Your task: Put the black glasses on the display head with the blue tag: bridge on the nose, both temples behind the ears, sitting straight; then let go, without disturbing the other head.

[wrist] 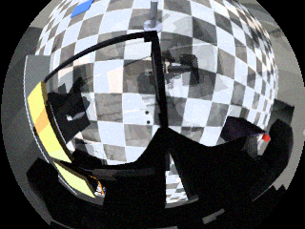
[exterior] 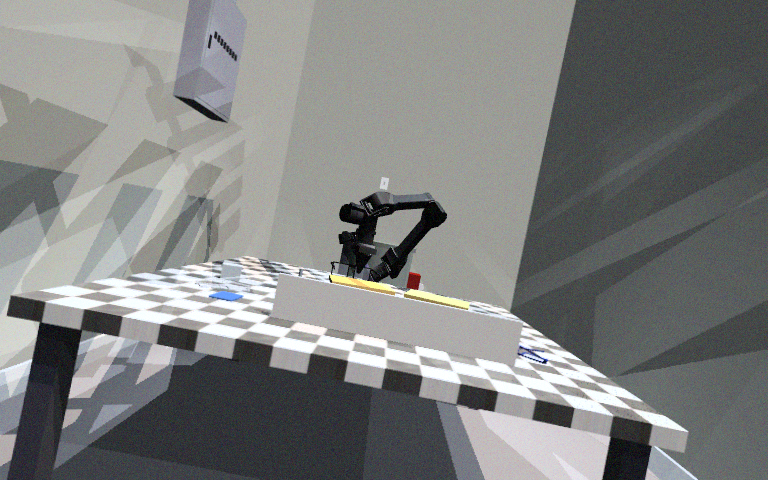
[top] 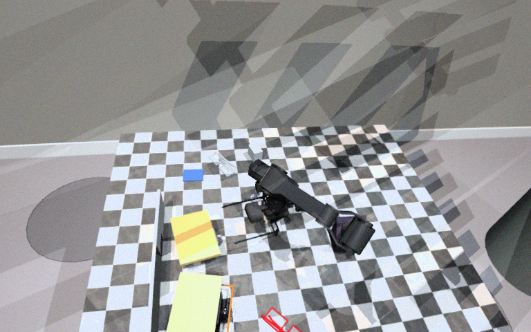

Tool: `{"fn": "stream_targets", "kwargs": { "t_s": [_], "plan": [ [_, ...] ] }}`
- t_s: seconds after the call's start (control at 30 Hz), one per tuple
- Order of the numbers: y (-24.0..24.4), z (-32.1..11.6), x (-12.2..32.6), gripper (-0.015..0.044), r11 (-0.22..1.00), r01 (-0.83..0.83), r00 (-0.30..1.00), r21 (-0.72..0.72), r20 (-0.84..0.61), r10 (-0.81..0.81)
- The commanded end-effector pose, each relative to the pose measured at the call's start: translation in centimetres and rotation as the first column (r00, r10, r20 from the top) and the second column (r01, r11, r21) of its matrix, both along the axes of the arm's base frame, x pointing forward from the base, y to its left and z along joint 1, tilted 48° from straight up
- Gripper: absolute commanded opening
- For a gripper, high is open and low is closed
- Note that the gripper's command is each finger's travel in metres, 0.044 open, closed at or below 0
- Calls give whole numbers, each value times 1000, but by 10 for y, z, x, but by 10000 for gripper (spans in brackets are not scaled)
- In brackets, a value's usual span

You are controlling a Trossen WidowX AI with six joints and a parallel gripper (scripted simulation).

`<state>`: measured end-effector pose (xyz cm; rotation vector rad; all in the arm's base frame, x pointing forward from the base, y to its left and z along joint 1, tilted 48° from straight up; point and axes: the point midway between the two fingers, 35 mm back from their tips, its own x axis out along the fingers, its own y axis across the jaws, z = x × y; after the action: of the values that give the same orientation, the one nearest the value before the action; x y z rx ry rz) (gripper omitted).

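My gripper [wrist: 163,130] is shut on the black glasses [top: 256,237] [wrist: 157,76] and holds them above the table. In the top view both temples point left toward the yellow panels. The lens front and my fingertips are partly hidden by the arm there. In the wrist view the front runs upward from my fingers and one temple curves left. Yellow panels [top: 196,254] [wrist: 42,114] cover most of the display heads. A dark head shape [wrist: 71,107] shows beside one panel. Another dark head [top: 221,307] wears orange glasses [top: 231,295]. I cannot see the blue tag on a head.
A white wall [exterior: 396,331] stands in front of the panels in the exterior view. A small rod stand [wrist: 153,24] is near the held glasses. Clear glasses [top: 220,162], a blue pad [top: 193,175] [exterior: 225,296], a white block [top: 255,150], red glasses [top: 272,324] and blue glasses [exterior: 532,355] are on the table.
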<state>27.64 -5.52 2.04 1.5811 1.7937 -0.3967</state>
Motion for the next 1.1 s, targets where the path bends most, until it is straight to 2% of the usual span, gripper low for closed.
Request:
{"fn": "stream_targets", "kwargs": {
  "t_s": [0.0, 1.07],
  "plan": [
    [4, -4, -1, 0, 1000, 2, 1000, 4, -5, -2],
    [25, -23, -1, 0, 1000, 0, 1000, 7, -6, 0]
  ]
}}
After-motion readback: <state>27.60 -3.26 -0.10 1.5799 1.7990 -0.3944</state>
